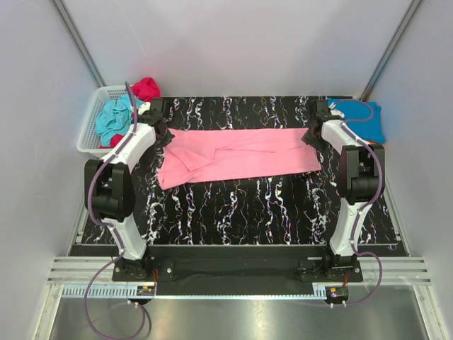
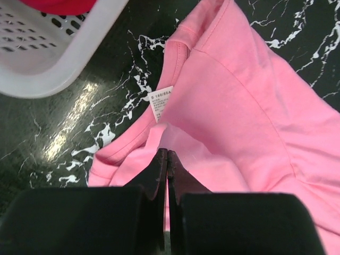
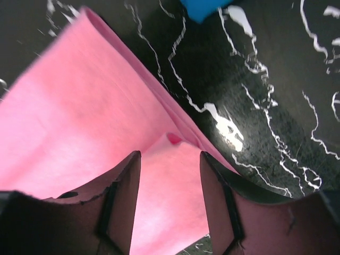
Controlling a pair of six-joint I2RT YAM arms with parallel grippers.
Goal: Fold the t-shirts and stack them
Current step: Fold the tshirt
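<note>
- Cloth of the pink t-shirt (image 1: 241, 156) lies spread in a long band across the far half of the dark marbled counter (image 1: 241, 205), reaching from one of my arms to the other.
- My left fingers (image 2: 167, 159) are pressed together, hovering empty over the pink t-shirt's neckline, near the white label (image 2: 161, 103).
- My right fingers (image 3: 135, 159) stand spread over the shirt's opposite end, with pink cloth and a small raised fold between them.
- A white basket (image 1: 88, 134) sits at the counter's far left corner, near my left fingers, holding a teal t-shirt (image 1: 113, 120) and a magenta t-shirt (image 1: 146, 88).
- A blue t-shirt (image 1: 361, 113) lies at the far right corner, beside my right arm.
</note>
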